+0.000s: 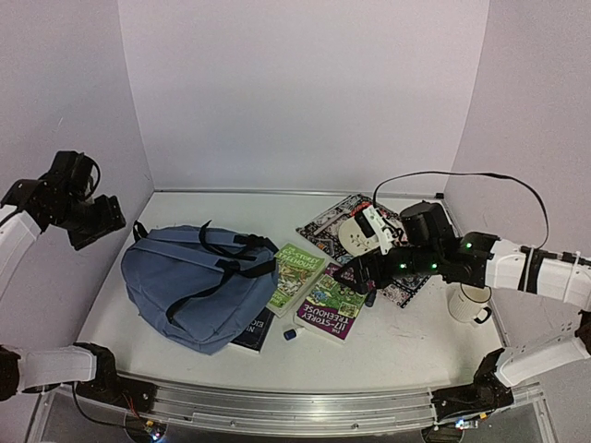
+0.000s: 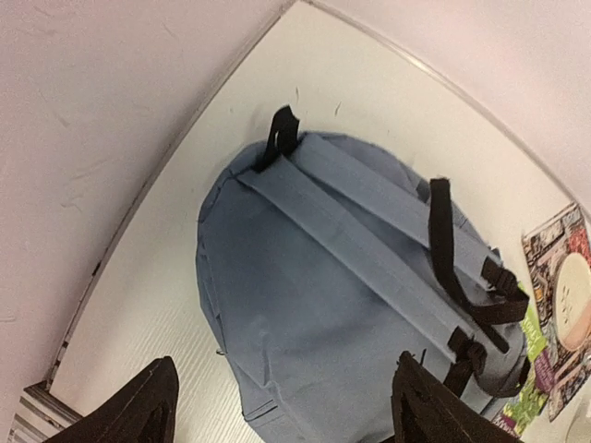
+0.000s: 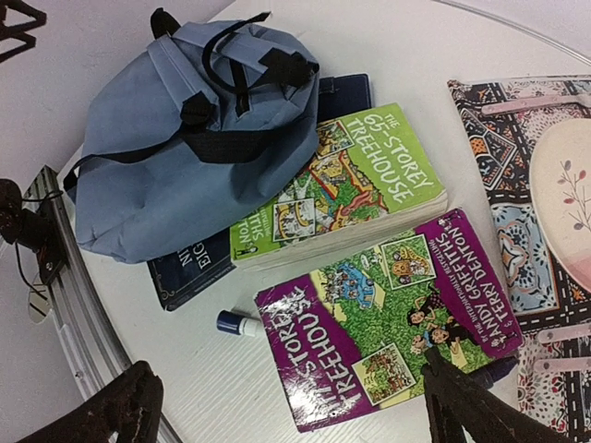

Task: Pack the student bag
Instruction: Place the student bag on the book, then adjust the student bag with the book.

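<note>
Bag: the student bag (image 1: 199,286), grey-blue with black straps, lies flat on the left half of the table with its strap side up. Its black top handle points toward the far left corner.
Under the bag: a dark navy book (image 1: 251,334) sticks out from beneath its near right edge.
Beside the bag: a green "65-Storey Treehouse" paperback (image 3: 351,185) has its left edge tucked under the bag. A purple "117-Storey Treehouse" paperback (image 3: 388,314) lies just right of the green one, with a narrow gap between the two.
Small item: a white tube with a blue cap (image 3: 238,323) lies on the table just beside the purple book's near corner.
Further right: a patterned placemat (image 1: 406,288) carries a cream plate (image 1: 355,235), and a white mug (image 1: 469,302) stands near the right edge.
Surface: the table (image 1: 397,346) is white and matt, with a straight far rim. An aluminium rail (image 1: 295,401) runs along its near edge.
Room: plain pale lilac walls close in the far side, the left and the right.
Left gripper (image 2: 284,360): raised high over the left side above the bag, fingers spread wide, holding nothing.
Right gripper (image 3: 286,369): hovers over the purple book, fingers spread wide, holding nothing.
</note>
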